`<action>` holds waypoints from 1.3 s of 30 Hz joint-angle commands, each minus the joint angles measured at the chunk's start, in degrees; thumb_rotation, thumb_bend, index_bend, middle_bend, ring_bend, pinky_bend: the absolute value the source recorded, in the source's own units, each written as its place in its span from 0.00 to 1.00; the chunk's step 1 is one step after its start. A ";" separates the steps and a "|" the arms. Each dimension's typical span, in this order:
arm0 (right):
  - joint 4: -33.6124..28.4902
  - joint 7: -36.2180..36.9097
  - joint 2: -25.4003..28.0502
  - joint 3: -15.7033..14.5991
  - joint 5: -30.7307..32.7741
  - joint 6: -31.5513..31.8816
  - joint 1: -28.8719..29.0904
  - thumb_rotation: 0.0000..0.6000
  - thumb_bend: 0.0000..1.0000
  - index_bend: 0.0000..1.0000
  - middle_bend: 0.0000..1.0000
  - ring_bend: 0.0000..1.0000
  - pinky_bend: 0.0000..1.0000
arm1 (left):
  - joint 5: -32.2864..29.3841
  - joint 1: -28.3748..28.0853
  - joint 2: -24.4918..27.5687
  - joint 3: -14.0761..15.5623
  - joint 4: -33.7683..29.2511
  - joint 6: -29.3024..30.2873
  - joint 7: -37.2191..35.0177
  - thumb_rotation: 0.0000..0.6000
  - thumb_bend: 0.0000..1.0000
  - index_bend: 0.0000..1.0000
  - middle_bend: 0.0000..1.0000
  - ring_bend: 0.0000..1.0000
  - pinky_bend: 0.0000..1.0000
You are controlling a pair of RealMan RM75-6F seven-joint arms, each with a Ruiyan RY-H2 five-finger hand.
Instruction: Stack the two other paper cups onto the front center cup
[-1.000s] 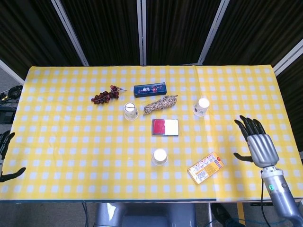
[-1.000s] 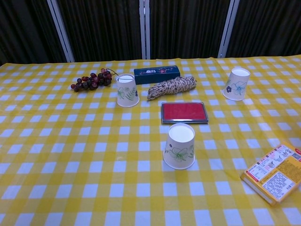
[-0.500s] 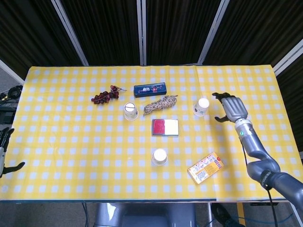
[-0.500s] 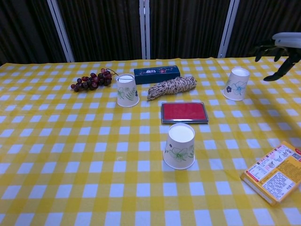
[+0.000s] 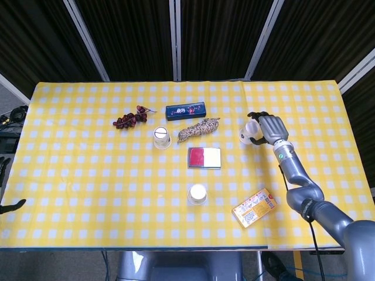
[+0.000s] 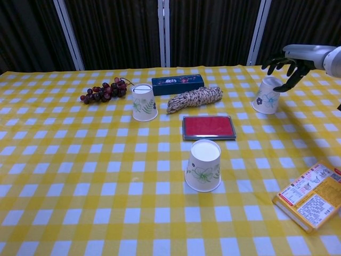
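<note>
Three white paper cups with a floral print stand upside down on the yellow checked table. The front center cup stands alone. The back left cup stands beside the grapes. At the right cup, my right hand hovers with fingers spread over its top and far side; I cannot tell if it touches. My left hand shows only as slivers at the left edge, fingers apart, holding nothing.
Between the cups lie a red flat case, a coil of rope, a blue box and dark grapes. A yellow packet lies at the front right.
My right hand has swung from the table's right front back, down and leftward to the right cup, its fingers now around the cup's top. The left hand has slid further out of view.
</note>
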 commanded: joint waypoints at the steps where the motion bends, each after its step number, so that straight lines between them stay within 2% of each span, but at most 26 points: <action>1: 2.52 0.08 -1.58 -0.09 0.61 -1.47 1.31 1.00 0.22 0.24 0.25 0.18 0.29 | -0.04 -0.01 0.02 -0.03 -0.04 0.06 0.07 1.00 0.00 0.00 0.00 0.00 0.00; 5: 3.63 0.05 -2.17 -0.64 0.39 -2.05 1.89 1.00 0.22 0.27 0.29 0.24 0.31 | -0.20 -0.06 -0.03 0.00 0.00 -0.05 0.25 1.00 0.00 0.00 0.00 0.00 0.00; 10: 4.75 -0.51 -3.00 -1.11 0.18 -1.19 2.07 1.00 0.23 0.35 0.40 0.36 0.38 | -0.69 -0.07 0.00 -0.22 0.12 -0.06 0.11 1.00 0.00 0.00 0.00 0.00 0.00; 16: 2.25 0.24 -1.44 -0.89 -0.51 2.22 1.28 1.00 0.24 0.37 0.42 0.38 0.40 | -0.45 -0.09 0.00 -0.03 -0.04 -0.06 0.23 1.00 0.00 0.00 0.00 0.00 0.00; 20: -4.42 1.34 2.76 -0.85 -2.04 6.04 -0.20 1.00 0.24 0.37 0.42 0.38 0.40 | -0.06 0.05 0.23 0.03 -0.34 0.33 -0.11 1.00 0.00 0.00 0.00 0.00 0.00; 25: -16.05 3.24 9.43 -1.13 -4.31 9.88 -2.57 1.00 0.24 0.37 0.42 0.38 0.40 | 0.39 0.21 0.55 0.11 -0.71 0.64 -0.70 1.00 0.00 0.00 0.00 0.00 0.00; 27: -24.04 3.95 14.02 -1.86 -6.60 12.00 -4.04 1.00 0.24 0.37 0.42 0.38 0.40 | 0.72 0.26 0.69 0.20 -0.82 0.78 -0.93 1.00 0.00 0.00 0.00 0.00 0.00; 32: -39.56 3.04 23.17 -4.53 -13.29 16.42 -6.72 1.00 0.24 0.37 0.42 0.38 0.40 | 1.55 0.19 0.83 0.48 -1.29 0.83 -1.10 1.00 0.00 0.00 0.00 0.00 0.00; 35: -46.18 1.03 26.99 -5.99 -16.54 17.90 -7.48 1.00 0.25 0.37 0.42 0.38 0.40 | 2.09 0.11 0.98 0.59 -1.79 0.97 -1.03 1.00 0.00 0.00 0.00 0.00 0.00; 39: -51.53 -1.38 29.61 -7.03 -19.52 19.23 -7.77 1.00 0.25 0.37 0.42 0.38 0.40 | 2.55 0.16 1.22 0.68 -2.28 1.24 -1.19 1.00 0.00 0.00 0.00 0.00 0.00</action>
